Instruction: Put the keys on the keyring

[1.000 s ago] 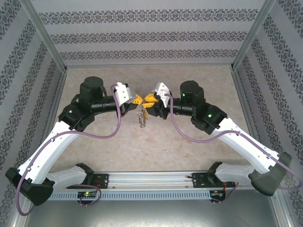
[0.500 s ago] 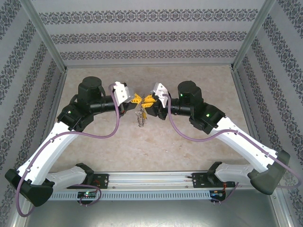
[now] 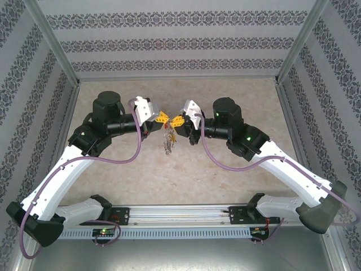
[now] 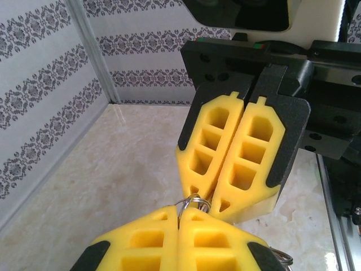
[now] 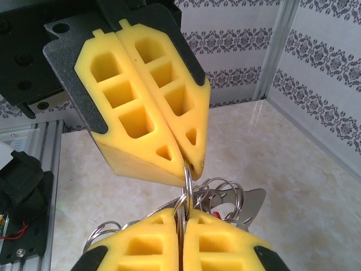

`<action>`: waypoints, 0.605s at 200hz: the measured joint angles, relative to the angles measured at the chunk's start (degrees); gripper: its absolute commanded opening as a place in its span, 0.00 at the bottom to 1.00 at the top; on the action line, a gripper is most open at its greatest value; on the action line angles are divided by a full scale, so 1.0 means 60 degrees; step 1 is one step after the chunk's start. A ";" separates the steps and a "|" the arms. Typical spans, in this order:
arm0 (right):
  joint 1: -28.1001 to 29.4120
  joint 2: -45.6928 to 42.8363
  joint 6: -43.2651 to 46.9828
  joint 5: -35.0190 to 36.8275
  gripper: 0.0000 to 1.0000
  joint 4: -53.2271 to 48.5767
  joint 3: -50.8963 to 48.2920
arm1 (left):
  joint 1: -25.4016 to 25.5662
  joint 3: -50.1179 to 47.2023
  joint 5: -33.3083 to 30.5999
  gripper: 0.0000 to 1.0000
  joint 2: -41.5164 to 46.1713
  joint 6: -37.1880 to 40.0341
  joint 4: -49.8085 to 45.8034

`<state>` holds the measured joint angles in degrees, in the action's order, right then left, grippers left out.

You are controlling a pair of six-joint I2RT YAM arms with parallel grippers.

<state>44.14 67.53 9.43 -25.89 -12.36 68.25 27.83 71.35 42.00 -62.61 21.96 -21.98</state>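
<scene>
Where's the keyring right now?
In the top view the keyring hangs over mid-table, pinched between the shut left gripper on its left and the shut right gripper on its right.

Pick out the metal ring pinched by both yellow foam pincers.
The thin grey keyring, seen edge-on, pinched by the left pincer above and the right pincer below; the other silvery rings hang loose.

Bright even light, soft shadows, mild glare on table (image 4: 115, 121), wrist-cam foregrnd slightly blurred
</scene>
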 measured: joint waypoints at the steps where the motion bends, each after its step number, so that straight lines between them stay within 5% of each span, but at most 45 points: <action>1: 0.0004 0.0000 0.0004 -0.0004 0.07 0.0000 -0.0004 | 0.0000 0.0000 0.0000 0.00 0.0000 0.0000 0.0004; 72: 0.0189 -0.0004 0.0612 0.0718 0.17 -0.0124 -0.0076 | -0.0033 -0.0087 0.0138 0.00 -0.0004 -0.0299 0.0240; 121: 0.0313 0.0007 0.0947 0.1271 0.09 -0.0492 -0.0229 | -0.0036 -0.0087 0.0142 0.00 0.0000 -0.0433 0.0732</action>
<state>46.02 67.57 15.11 -18.26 -15.31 66.87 27.62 70.83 42.85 -62.61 19.35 -17.58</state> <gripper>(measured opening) 0.106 0.048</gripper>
